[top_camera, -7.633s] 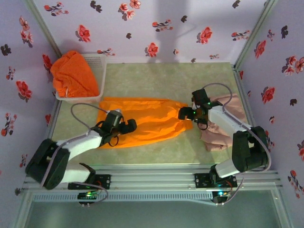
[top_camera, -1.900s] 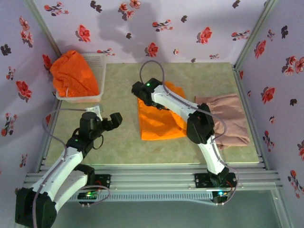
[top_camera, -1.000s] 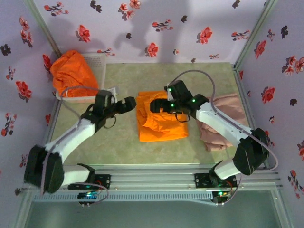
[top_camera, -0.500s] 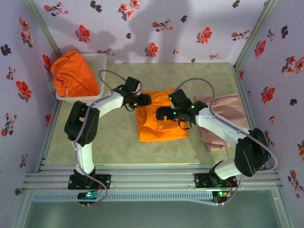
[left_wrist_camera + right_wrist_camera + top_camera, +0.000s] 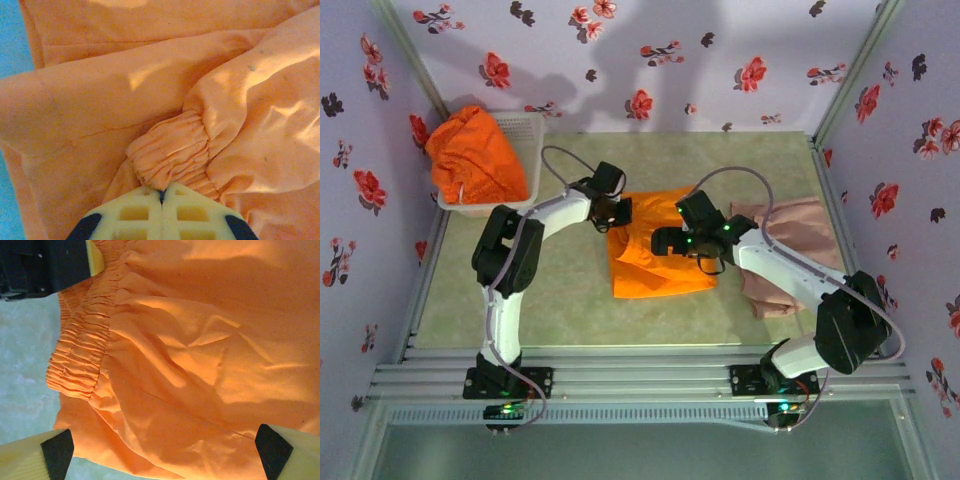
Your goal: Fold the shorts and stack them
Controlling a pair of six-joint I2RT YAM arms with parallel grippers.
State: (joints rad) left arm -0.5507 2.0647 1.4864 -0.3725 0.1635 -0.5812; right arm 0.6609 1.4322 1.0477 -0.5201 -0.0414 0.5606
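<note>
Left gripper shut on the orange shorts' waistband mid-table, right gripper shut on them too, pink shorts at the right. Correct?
Not quite: the right gripper is open, its jaws spread wide over the orange shorts, as the right wrist view shows. The left gripper is shut on the waistband, and the pink shorts lie at the right.

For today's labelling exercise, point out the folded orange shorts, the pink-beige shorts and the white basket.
folded orange shorts (image 5: 655,275): top view, lower fabric.
pink-beige shorts (image 5: 810,220): top view, far part.
white basket (image 5: 527,135): top view, bare mesh.
</note>
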